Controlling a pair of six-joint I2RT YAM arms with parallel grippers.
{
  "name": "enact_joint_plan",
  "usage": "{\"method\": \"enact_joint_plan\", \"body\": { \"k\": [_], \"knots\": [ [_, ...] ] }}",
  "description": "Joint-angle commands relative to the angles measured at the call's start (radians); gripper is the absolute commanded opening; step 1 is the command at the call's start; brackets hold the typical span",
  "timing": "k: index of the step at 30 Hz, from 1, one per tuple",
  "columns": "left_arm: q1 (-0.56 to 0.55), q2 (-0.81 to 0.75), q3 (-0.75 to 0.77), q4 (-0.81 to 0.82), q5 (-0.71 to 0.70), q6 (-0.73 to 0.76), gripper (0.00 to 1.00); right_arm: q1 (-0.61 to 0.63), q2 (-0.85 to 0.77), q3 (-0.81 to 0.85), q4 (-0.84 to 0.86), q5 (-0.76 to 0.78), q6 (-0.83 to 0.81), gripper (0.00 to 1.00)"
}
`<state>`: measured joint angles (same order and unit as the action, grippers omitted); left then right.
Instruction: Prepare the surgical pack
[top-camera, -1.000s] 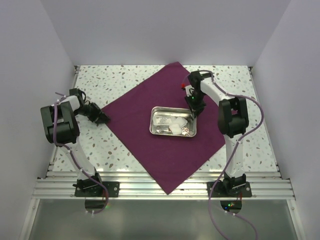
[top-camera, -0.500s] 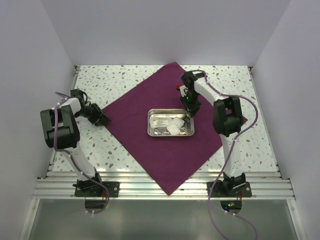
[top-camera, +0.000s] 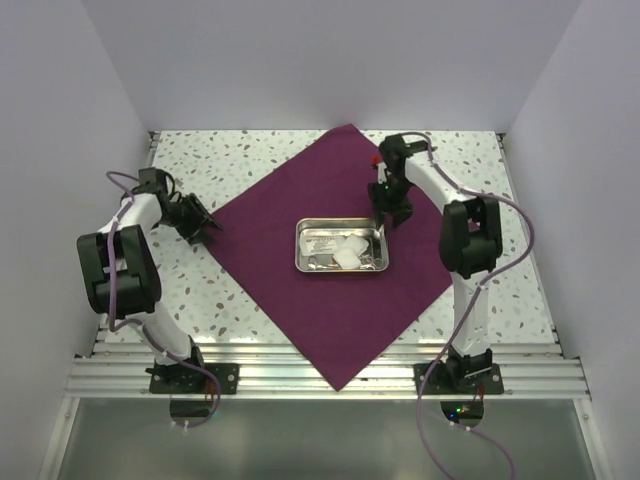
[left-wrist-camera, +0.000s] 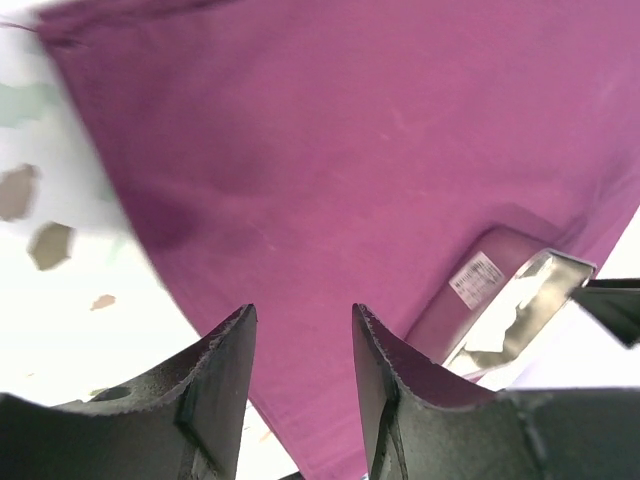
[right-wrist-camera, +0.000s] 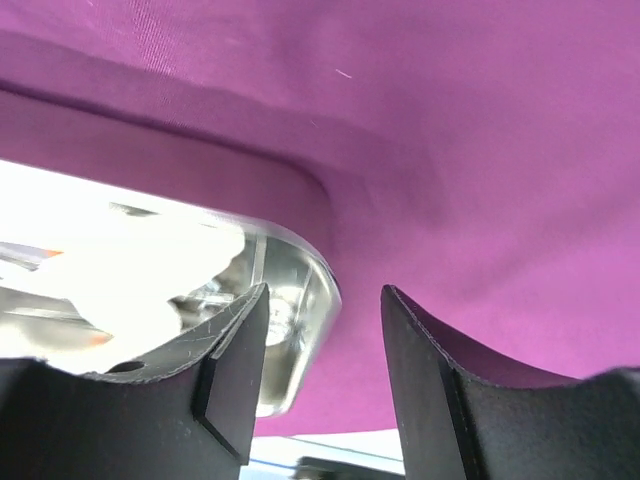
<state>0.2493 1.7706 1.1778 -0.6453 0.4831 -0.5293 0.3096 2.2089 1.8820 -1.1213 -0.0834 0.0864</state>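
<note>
1. The purple cloth (top-camera: 330, 320) lies flat on the table (top-camera: 220, 160). It is a square turned on its corner and it covers the middle of the table. None of its corners is folded yet.
2. The metal tray (top-camera: 340, 271) sits on the middle of the cloth, with white pads (top-camera: 348, 255) and some small packets inside.
3. What has just changed is on your right side. A second ago the right pincer (top-camera: 388, 218) was down at the far right corner of the tray. Now it stands just beside that corner with its fingers spread, and nothing is between them.
4. The tray now sits a little more to the left than a second ago. I judge that the right pincer slid it toward the centre and then let it go.
5. The left pincer (top-camera: 207, 226) is at the left corner of the cloth, slightly farther from you than a second ago. Its fingers are spread too. The wrist view shows the edge of the cloth under them, but they pinch nothing.
6. For the task, I think this means the tray is now placed and the wrapping has not begun.
7. The next step is probably to fold a corner of the cloth over the tray. Your left pincer is already near the left corner for this.
8. Lift the corner before you pull it inward, because a flat pull could drag the tray off centre.
</note>
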Motion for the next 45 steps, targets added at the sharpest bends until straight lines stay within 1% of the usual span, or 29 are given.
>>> {"method": "enact_joint_plan", "body": {
  "k": [1,2,4,6,7,8,10,11,12,13,14,15,16,18,19,20,21,22,24,25,29,31,35,38,45],
  "knots": [
    [-0.050,-0.071,0.037,-0.022,0.009,0.015,0.47,-0.073,-0.178,-0.026,0.021,-0.055,0.136,0.53],
    [-0.062,-0.076,0.037,-0.024,0.009,0.014,0.48,-0.087,-0.230,-0.062,0.028,-0.059,0.162,0.53],
    [-0.100,-0.091,0.034,-0.034,0.011,0.014,0.48,-0.090,-0.284,-0.098,0.029,-0.044,0.177,0.54],
    [-0.129,-0.102,0.023,-0.036,0.012,0.015,0.48,-0.087,-0.360,-0.174,0.031,-0.047,0.184,0.54],
    [-0.162,-0.120,0.017,-0.031,0.017,0.017,0.48,-0.083,-0.391,-0.210,0.049,-0.055,0.184,0.54],
    [-0.177,-0.128,0.011,-0.028,0.015,0.017,0.48,-0.076,-0.466,-0.289,0.061,-0.064,0.184,0.54],
    [-0.208,-0.152,-0.015,-0.014,0.012,0.015,0.48,-0.052,-0.543,-0.369,0.101,-0.082,0.177,0.54],
    [-0.212,-0.160,-0.026,-0.010,0.012,0.009,0.48,-0.002,-0.575,-0.438,0.112,-0.087,0.167,0.55],
    [-0.214,-0.168,-0.046,-0.004,0.015,0.006,0.48,0.038,-0.636,-0.466,0.118,-0.069,0.164,0.56],
    [-0.214,-0.175,-0.050,-0.002,0.014,0.002,0.48,0.086,-0.656,-0.490,0.112,-0.055,0.159,0.57],
    [-0.214,-0.177,-0.053,-0.004,0.015,0.000,0.48,0.194,-0.672,-0.530,0.106,-0.043,0.165,0.57],
    [-0.216,-0.177,-0.050,-0.008,0.014,0.000,0.48,0.248,-0.705,-0.552,0.095,0.003,0.176,0.57],
    [-0.216,-0.175,-0.050,-0.013,0.020,-0.001,0.48,0.334,-0.724,-0.576,0.095,0.022,0.191,0.57],
    [-0.222,-0.175,-0.044,-0.017,0.035,-0.001,0.48,0.390,-0.774,-0.674,0.118,0.016,0.249,0.58],
    [-0.226,-0.177,-0.043,-0.034,0.032,0.000,0.48,0.435,-0.822,-0.710,0.159,-0.010,0.266,0.58],
    [-0.229,-0.180,-0.044,-0.039,0.023,-0.003,0.48,0.463,-0.840,-0.769,0.175,-0.015,0.292,0.58],
    [-0.235,-0.194,-0.055,-0.042,0.020,-0.005,0.48,0.497,-0.859,-0.796,0.202,-0.018,0.302,0.59],
    [-0.237,-0.203,-0.063,-0.042,0.018,-0.014,0.47,0.570,-0.862,-0.816,0.209,-0.003,0.308,0.58],
    [-0.239,-0.226,-0.096,-0.043,0.017,-0.021,0.47,0.659,-0.856,-0.854,0.227,0.036,0.337,0.59],
    [-0.240,-0.253,-0.107,-0.045,0.012,-0.026,0.47,0.739,-0.845,-0.866,0.245,0.048,0.348,0.60],
    [-0.240,-0.335,-0.183,-0.057,-0.015,-0.032,0.47,0.881,-0.799,-0.941,0.331,0.072,0.397,0.61],
    [-0.240,-0.393,-0.220,-0.053,-0.015,-0.047,0.47,0.946,-0.773,-0.954,0.365,0.080,0.394,0.61],
    [-0.240,-0.480,-0.320,-0.050,-0.011,-0.069,0.48,1.031,-0.703,-0.933,0.411,0.088,0.392,0.59],
    [-0.240,-0.526,-0.354,-0.056,-0.018,-0.077,0.48,1.080,-0.669,-0.917,0.428,0.091,0.411,0.58],
    [-0.242,-0.562,-0.369,-0.079,-0.031,-0.081,0.48,1.174,-0.684,-0.916,0.477,0.085,0.429,0.55]
  ]
}}
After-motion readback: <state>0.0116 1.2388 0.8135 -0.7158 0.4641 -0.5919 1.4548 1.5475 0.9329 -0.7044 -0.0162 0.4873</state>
